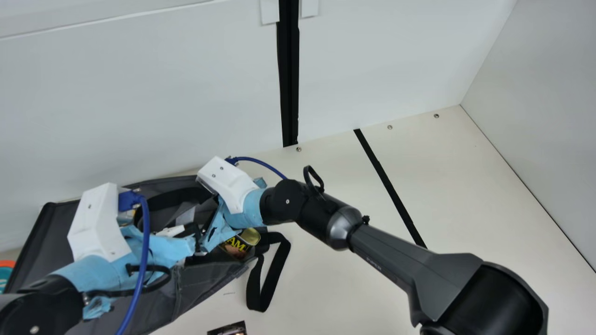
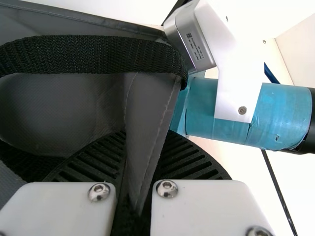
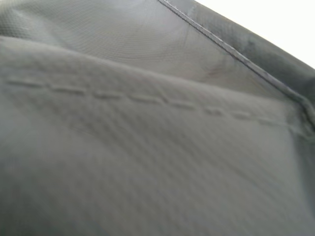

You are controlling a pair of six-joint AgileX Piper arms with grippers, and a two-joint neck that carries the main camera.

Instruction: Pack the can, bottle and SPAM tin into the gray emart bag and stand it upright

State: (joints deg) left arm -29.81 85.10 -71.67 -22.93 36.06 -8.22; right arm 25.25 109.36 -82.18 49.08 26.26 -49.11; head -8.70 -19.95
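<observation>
The gray bag [image 1: 205,284] lies spread at the left of the main view, its black strap [image 1: 265,284] looping onto the table. The SPAM tin [image 1: 237,244] shows at its right end beside the arms. Over the bag is my left gripper [image 1: 191,230]; in the left wrist view that left gripper [image 2: 142,162] is shut on a fold of the gray bag [image 2: 150,108]. My right gripper [image 1: 219,230] is close beside it, partly hidden by blue tape. Gray bag fabric [image 3: 147,147] is right against the right wrist camera. Bottle and can cannot be made out surely among the arms.
Behind the bag rises a white wall [image 1: 139,107]. A dark printed item [image 1: 228,329] lies at the bottom edge, an orange and teal object [image 1: 5,272] at the left edge. Bare table [image 1: 335,279] extends to the right, under my right arm.
</observation>
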